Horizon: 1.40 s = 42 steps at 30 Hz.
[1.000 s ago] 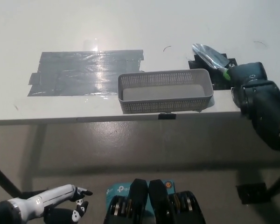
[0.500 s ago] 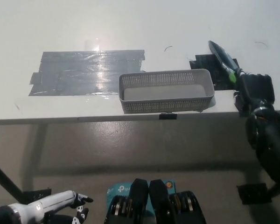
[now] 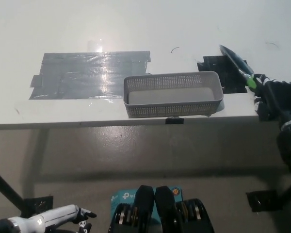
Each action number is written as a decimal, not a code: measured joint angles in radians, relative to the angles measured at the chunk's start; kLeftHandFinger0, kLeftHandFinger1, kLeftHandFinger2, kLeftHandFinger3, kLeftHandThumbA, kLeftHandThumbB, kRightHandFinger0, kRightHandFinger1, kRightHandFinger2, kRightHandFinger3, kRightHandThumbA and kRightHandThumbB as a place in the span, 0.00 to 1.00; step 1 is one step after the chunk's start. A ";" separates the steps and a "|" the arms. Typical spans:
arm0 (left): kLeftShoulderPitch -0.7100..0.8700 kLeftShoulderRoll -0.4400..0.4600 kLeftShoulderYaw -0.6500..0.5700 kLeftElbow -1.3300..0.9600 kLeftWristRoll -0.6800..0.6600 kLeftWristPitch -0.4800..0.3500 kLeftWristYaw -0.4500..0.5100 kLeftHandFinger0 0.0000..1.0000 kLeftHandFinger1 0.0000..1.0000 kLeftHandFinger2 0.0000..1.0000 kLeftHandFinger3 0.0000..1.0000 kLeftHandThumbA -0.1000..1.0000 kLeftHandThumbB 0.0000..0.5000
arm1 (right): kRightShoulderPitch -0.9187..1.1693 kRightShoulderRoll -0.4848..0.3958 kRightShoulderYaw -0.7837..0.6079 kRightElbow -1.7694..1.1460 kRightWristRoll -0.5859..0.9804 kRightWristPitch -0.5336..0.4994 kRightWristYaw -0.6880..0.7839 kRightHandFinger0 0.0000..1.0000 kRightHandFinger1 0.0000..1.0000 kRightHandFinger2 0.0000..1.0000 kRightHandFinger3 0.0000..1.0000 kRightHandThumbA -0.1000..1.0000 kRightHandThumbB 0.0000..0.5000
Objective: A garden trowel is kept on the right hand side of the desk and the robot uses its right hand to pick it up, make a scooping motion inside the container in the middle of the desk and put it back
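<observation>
Garden trowel (image 3: 234, 59) is over the black tape patch (image 3: 212, 64) at the right of the white surface (image 3: 150, 29), blade pointing away, just right of the grey mesh basket (image 3: 170, 109). The black right hand (image 3: 275, 98) has its fingers clamped on the green-ended handle. The white left hand (image 3: 53, 218) hangs at lower left, below the surface edge.

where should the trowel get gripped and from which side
By the handle, coming from the desk's right edge: the trowel is angled with its blade pointing away to the far left, handle end nearest the right hand, which is closed on it there.
</observation>
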 measured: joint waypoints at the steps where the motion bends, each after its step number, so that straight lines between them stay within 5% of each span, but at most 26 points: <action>1: 0.000 0.002 -0.001 0.000 0.000 0.000 0.000 1.00 1.00 1.00 1.00 1.00 0.88 | 0.000 -0.014 0.009 -0.001 -0.005 -0.009 0.000 0.00 0.09 0.39 0.36 0.00 0.00; 2: 0.000 0.004 0.000 0.000 0.000 0.000 -0.001 1.00 1.00 1.00 1.00 1.00 0.88 | 0.000 -0.029 0.018 -0.001 -0.013 -0.017 -0.001 0.00 0.04 0.32 0.28 0.00 0.00; 4: 0.000 0.004 0.003 0.000 0.001 0.000 -0.003 1.00 1.00 1.00 1.00 1.00 0.90 | -0.004 -0.062 0.034 -0.003 -0.023 -0.036 -0.003 0.00 0.00 0.20 0.43 0.04 0.00; 5: 0.000 0.004 0.003 0.000 0.002 0.000 -0.004 1.00 1.00 1.00 1.00 1.00 0.89 | -0.008 -0.079 0.039 -0.008 -0.027 -0.042 -0.001 0.00 0.00 0.10 0.43 0.04 0.00; 7: 0.002 0.007 0.002 0.000 0.002 0.000 -0.005 1.00 1.00 1.00 1.00 1.00 0.87 | -0.029 -0.119 0.059 -0.017 -0.045 -0.060 0.001 0.00 0.00 0.02 0.31 0.00 0.00; 12: 0.001 0.015 -0.004 0.001 0.000 0.000 -0.004 1.00 1.00 1.00 1.00 1.00 0.91 | -0.098 -0.200 0.082 -0.040 -0.085 -0.101 0.000 0.00 0.00 0.23 0.04 0.00 0.03; 18: -0.009 0.015 -0.003 0.007 0.002 0.000 -0.005 1.00 1.00 1.00 1.00 1.00 0.86 | -0.141 -0.251 0.060 -0.127 -0.100 -0.158 -0.014 0.00 0.00 0.29 0.00 0.00 0.01; 20: -0.010 0.015 -0.004 0.009 0.002 0.000 -0.005 1.00 1.00 1.00 1.00 1.00 0.83 | -0.141 -0.254 0.059 -0.154 -0.108 -0.184 -0.025 0.00 0.01 0.31 0.00 0.00 0.05; 21: -0.012 0.015 -0.005 0.009 0.001 0.000 -0.005 1.00 1.00 1.00 1.00 1.00 0.84 | -0.140 -0.255 0.059 -0.164 -0.111 -0.195 -0.030 0.00 0.01 0.35 0.00 0.00 0.16; 23: -0.015 0.016 -0.009 0.009 0.001 0.000 -0.004 1.00 1.00 1.00 1.00 1.00 0.83 | -0.138 -0.259 0.061 -0.184 -0.125 -0.221 -0.054 0.00 0.01 0.40 0.03 0.00 0.18; 25: -0.016 0.015 -0.010 0.009 0.001 0.000 -0.004 1.00 1.00 1.00 1.00 1.00 0.79 | -0.134 -0.265 0.064 -0.202 -0.142 -0.250 -0.081 0.00 0.00 0.45 0.19 0.00 0.18; 27: -0.017 0.016 -0.010 0.010 0.001 0.000 -0.004 1.00 1.00 1.00 1.00 1.00 0.76 | -0.126 -0.282 0.071 -0.227 -0.163 -0.291 -0.115 0.00 0.00 0.22 0.31 0.00 0.28; 29: -0.019 0.016 -0.009 0.010 0.001 0.000 -0.005 1.00 1.00 1.00 1.00 1.00 0.78 | -0.116 -0.297 0.072 -0.249 -0.179 -0.325 -0.143 0.00 0.00 0.13 0.34 0.00 0.39; 32: -0.025 0.016 -0.008 0.013 0.002 0.000 -0.006 1.00 1.00 1.00 1.00 1.00 0.81 | -0.085 -0.338 0.074 -0.298 -0.205 -0.385 -0.185 0.00 0.00 0.00 0.32 0.00 0.36; 34: -0.025 0.016 -0.008 0.014 0.002 0.000 -0.007 1.00 1.00 1.00 1.00 1.00 0.80 | -0.061 -0.369 0.076 -0.327 -0.223 -0.425 -0.212 0.00 0.00 0.03 0.38 0.00 0.40; 37: -0.028 0.017 -0.013 0.014 0.002 0.000 -0.007 1.00 1.00 1.00 1.00 1.00 0.78 | -0.046 -0.408 0.103 -0.330 -0.231 -0.459 -0.252 0.00 0.00 0.26 0.52 0.00 0.53; 42: -0.049 0.036 -0.023 0.016 0.000 0.000 -0.007 1.00 1.00 1.00 1.00 1.00 0.86 | -0.048 -0.490 0.164 -0.331 -0.236 -0.498 -0.320 0.00 0.00 0.44 0.63 0.00 0.64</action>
